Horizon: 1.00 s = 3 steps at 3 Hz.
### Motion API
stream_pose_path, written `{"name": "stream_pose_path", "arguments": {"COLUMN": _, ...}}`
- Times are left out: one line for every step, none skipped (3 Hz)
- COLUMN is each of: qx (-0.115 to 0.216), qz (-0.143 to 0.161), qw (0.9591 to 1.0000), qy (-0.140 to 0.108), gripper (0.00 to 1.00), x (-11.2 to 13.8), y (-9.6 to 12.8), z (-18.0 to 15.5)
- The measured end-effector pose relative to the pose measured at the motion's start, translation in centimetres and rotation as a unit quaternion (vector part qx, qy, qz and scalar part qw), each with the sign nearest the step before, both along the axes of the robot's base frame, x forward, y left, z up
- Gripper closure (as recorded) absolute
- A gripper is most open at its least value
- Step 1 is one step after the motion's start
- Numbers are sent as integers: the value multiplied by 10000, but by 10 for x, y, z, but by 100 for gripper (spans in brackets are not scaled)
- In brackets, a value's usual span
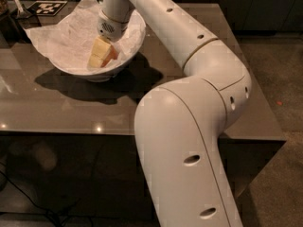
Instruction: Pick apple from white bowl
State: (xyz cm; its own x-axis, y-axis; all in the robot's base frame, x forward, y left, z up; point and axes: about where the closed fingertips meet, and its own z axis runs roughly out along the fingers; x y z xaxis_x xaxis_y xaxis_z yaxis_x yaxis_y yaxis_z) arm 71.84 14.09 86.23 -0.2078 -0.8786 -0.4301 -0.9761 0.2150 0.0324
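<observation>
The white bowl (pixel 135 41) stands on the brown table at the back left, lined with crinkled white paper (pixel 66 34). My gripper (pixel 100 56) reaches down into the bowl from the long white arm (pixel 189 46), with its pale yellow tip low inside the right half. The apple (pixel 113 55) shows as a small reddish-orange patch right against the gripper's right side, on the paper. Most of the apple is hidden by the gripper.
A black-and-white marker tag (pixel 46 7) lies on the table behind the bowl, and a thin white object (pixel 16 3) stands at the far left corner. The arm's bulky lower links (pixel 189 150) fill the front right. The table's front edge (pixel 71 132) runs across the middle.
</observation>
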Motion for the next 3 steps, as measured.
{"name": "stream_pose_path", "arguments": {"qx": 0, "qz": 0, "qw": 10000, "qy": 0, "gripper": 19, "x": 0, "y": 0, "z": 0}}
{"name": "stream_pose_path", "arguments": {"qx": 0, "qz": 0, "qw": 10000, "qy": 0, "gripper": 43, "x": 0, "y": 0, "z": 0}}
{"name": "stream_pose_path", "arguments": {"qx": 0, "qz": 0, "qw": 10000, "qy": 0, "gripper": 66, "x": 0, "y": 0, "z": 0}}
